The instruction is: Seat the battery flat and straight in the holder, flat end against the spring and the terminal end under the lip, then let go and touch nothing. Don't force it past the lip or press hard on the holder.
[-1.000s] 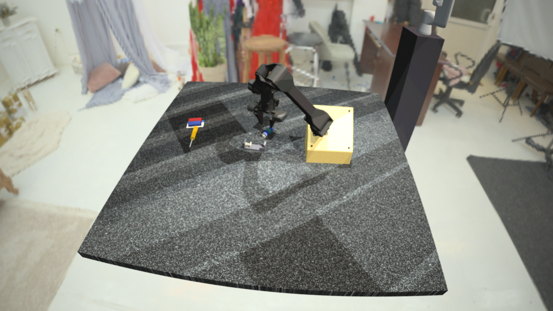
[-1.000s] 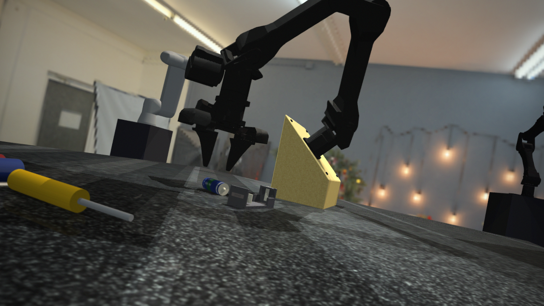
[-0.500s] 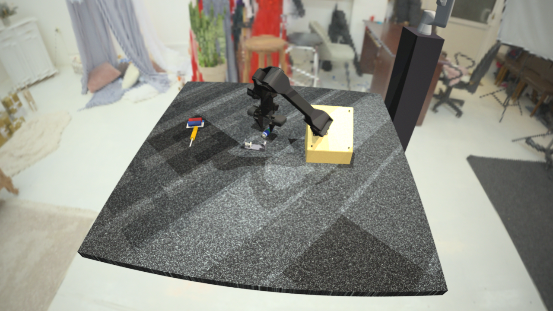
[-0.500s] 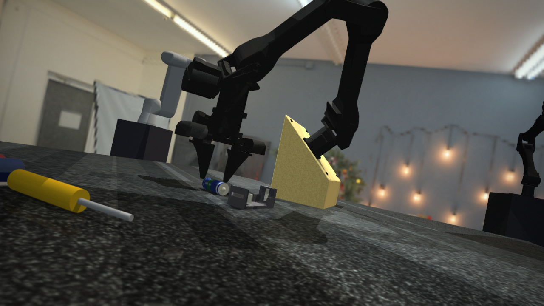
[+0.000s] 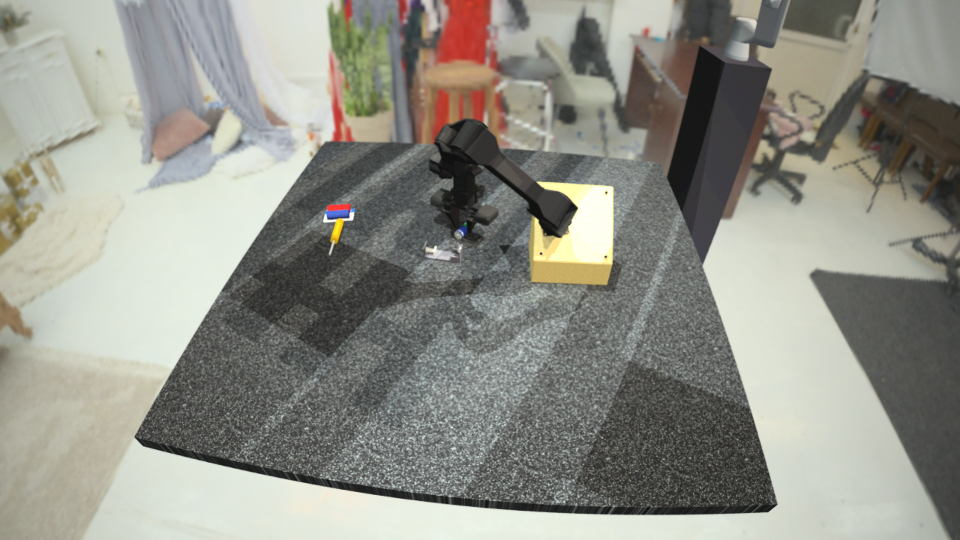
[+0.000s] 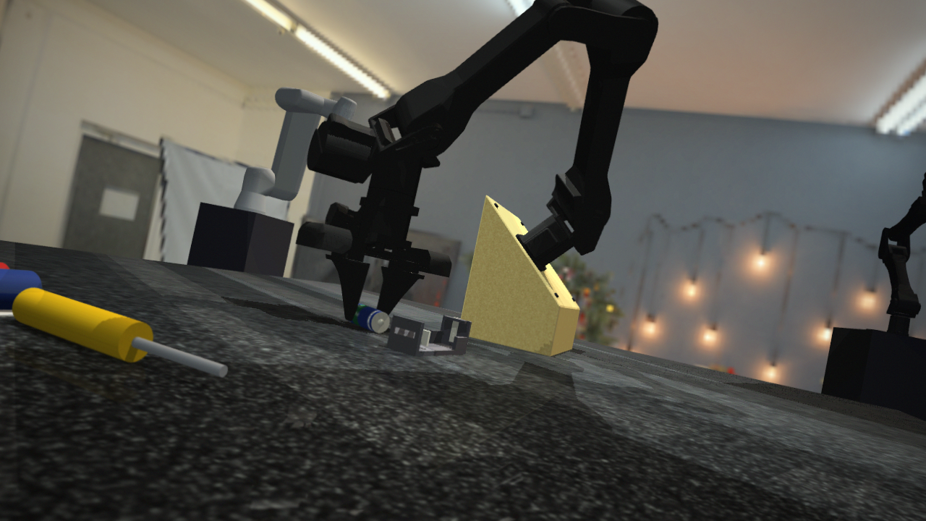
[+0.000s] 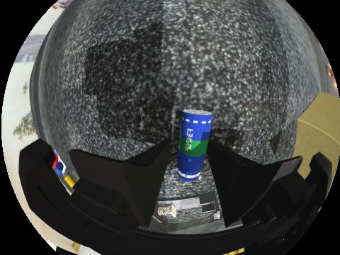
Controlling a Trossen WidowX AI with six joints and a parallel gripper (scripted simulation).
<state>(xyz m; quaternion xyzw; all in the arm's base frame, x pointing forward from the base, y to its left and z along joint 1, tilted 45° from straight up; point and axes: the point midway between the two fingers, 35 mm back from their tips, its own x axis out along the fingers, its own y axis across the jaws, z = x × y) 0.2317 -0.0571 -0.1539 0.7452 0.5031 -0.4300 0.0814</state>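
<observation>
Jaws on the gripper (image 5: 466, 232) (image 6: 367, 317) (image 7: 189, 142) are partly open, astride the battery (image 5: 460, 231) (image 6: 371, 319) (image 7: 194, 145), gap showing on both sides in the wrist view. Battery's outside the holder (image 5: 442, 254) (image 6: 406, 334) (image 7: 189, 203), near it. Yellow block (image 5: 570, 271) (image 6: 511, 304) (image 7: 315, 131) stands farther off, under the arm's base.

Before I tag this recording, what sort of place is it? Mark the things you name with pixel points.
Probably a lived-in studio room: a potted plant (image 5: 362, 64), a wooden stool (image 5: 460, 75) and floor pillows (image 5: 179, 134) stand behind the table (image 5: 403, 403).
</observation>
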